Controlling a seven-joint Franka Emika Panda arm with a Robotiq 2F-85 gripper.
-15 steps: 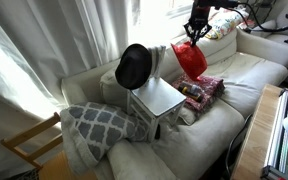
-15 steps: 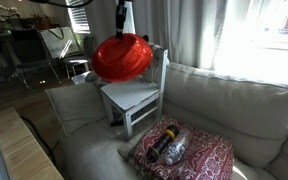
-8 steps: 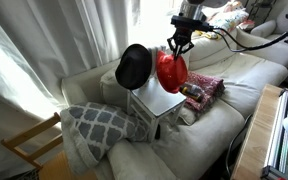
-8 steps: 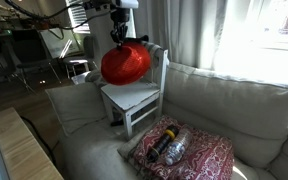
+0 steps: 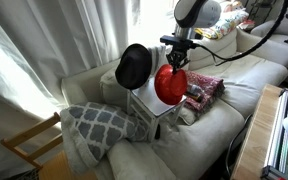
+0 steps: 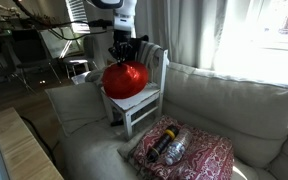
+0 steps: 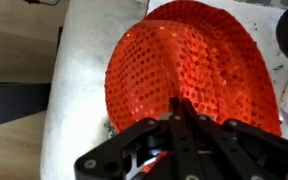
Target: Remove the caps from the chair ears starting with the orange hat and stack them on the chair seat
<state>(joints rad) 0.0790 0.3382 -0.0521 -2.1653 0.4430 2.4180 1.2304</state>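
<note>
Because the jaws are clamped on the crown of the orange hat (image 5: pixel 168 85), it hangs straight below them, just over the chair seat (image 6: pixel 147 100), ready, I judge, to be laid flat there; the black hat (image 5: pixel 134 66) sits on its chair ear, beside the jaws.

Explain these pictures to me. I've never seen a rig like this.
The machine is a robot arm ending in a two-fingered gripper. Two pictures come from cameras standing in the room. The third comes from a camera on the arm's wrist, looking down past the fingers. A small white chair stands on a sofa, with a black hat hung on one back post. The gripper pinches a sequined orange hat, hanging over the chair seat.
</note>
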